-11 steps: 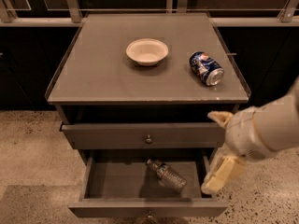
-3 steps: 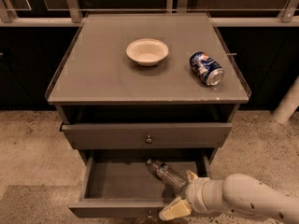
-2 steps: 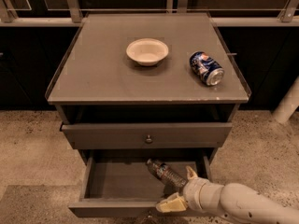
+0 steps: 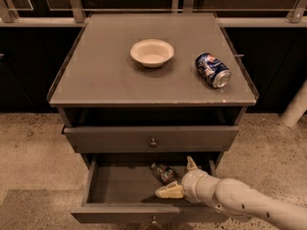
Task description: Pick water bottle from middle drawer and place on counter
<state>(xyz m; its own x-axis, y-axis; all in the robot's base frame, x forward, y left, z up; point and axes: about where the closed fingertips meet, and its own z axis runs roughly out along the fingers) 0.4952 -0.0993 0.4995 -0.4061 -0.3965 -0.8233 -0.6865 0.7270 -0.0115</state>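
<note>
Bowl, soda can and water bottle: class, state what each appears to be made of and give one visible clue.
Bowl: probably ceramic or plastic, matte cream, no shine. Soda can: metal, printed blue wall, bright silvery end. Water bottle: seemingly clear plastic, see-through body, lying in the open middle drawer, where the open gripper sits close beside it.
</note>
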